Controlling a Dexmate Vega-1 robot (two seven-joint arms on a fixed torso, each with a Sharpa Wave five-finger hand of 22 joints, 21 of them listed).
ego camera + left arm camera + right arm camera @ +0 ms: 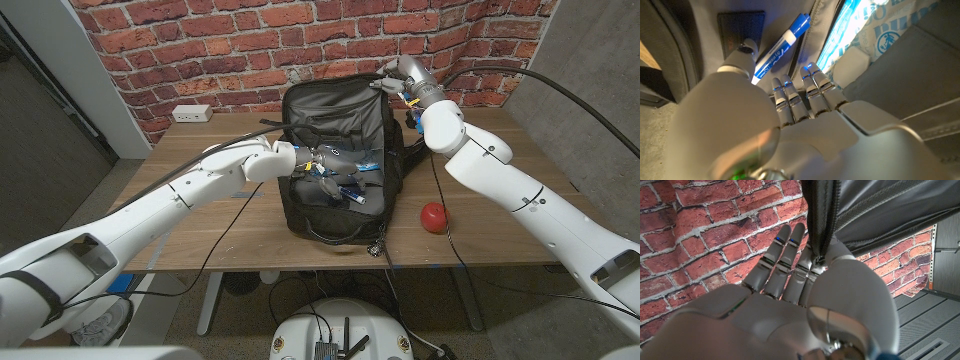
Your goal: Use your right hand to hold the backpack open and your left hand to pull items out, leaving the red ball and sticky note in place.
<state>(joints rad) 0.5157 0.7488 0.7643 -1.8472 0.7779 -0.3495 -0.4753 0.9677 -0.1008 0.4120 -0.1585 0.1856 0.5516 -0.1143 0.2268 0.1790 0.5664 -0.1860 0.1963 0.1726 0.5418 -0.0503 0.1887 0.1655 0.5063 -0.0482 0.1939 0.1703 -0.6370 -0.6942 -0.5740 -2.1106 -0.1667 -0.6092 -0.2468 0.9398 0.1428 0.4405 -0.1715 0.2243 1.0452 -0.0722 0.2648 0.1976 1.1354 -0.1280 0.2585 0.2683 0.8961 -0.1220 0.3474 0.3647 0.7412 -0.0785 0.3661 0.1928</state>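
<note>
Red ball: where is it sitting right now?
In the head view the red ball lies on the wooden table, outside the backpack, off its near right corner and beneath the robot's right arm.

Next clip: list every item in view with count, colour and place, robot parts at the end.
backpack: one, black, open at mid-table
marker: one, blue and white, inside the backpack
packet: one, blue and white, inside the backpack beside the marker
ball: one, red, on the table right of the backpack
power strip: one, white, far left table edge
table: one, wooden
left hand: reaching into the backpack
right hand: holding the backpack's flap up
</note>
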